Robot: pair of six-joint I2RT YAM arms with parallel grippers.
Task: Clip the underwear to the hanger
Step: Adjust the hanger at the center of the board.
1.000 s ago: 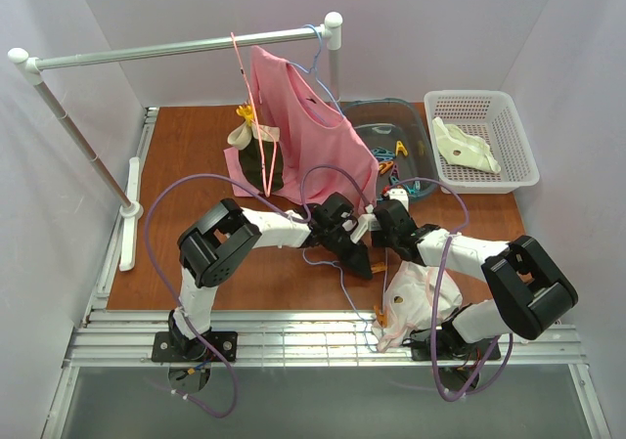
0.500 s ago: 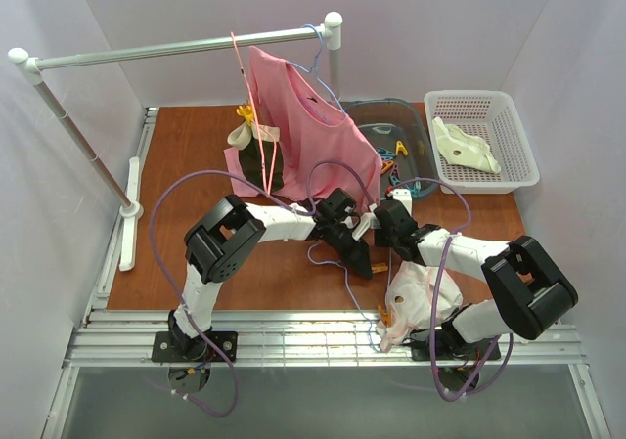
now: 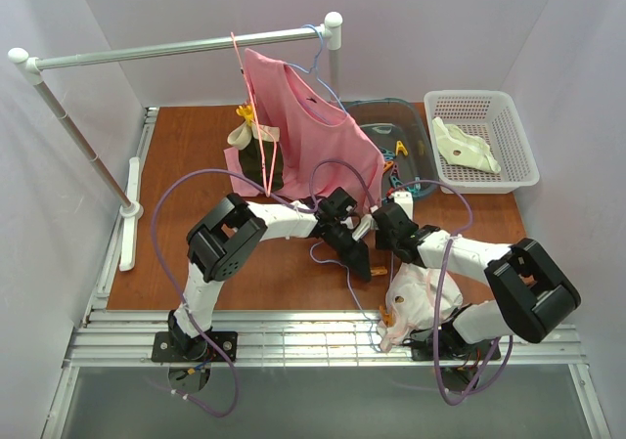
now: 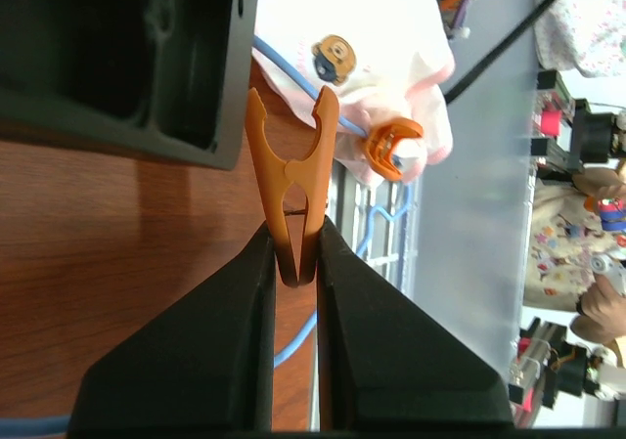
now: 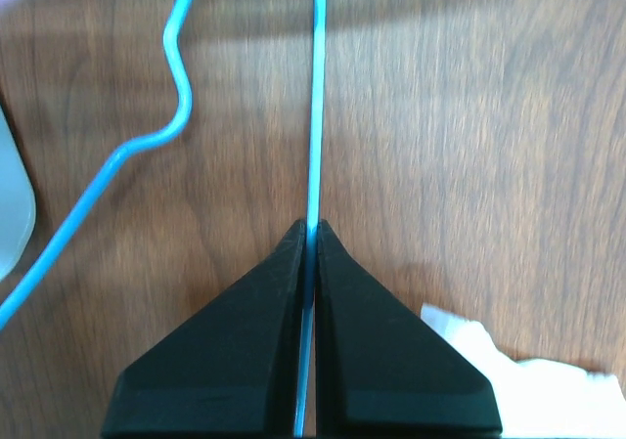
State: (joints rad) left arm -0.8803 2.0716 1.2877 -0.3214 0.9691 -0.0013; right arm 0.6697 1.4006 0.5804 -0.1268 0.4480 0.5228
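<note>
Pinching an orange clothespin (image 4: 291, 170) by one end, the left end effector (image 4: 295, 243) is holding it above the bench (image 3: 186, 165). The right end effector (image 5: 309, 234) is squeezing the hanger (image 5: 317, 97) wire between pressed-together fingers. The underwear (image 3: 419, 297) is lying at the bench's near edge, close to both end effectors, with another orange clip (image 4: 389, 148) sitting on its hem.

Centre: left gripper (image 4: 296, 253) pinching orange clothespin (image 4: 293, 175) by its tail | upper right: underwear (image 4: 391, 38), second orange peg (image 4: 389, 149) at its edge, hanger (image 4: 279, 58) wire alongside
</note>
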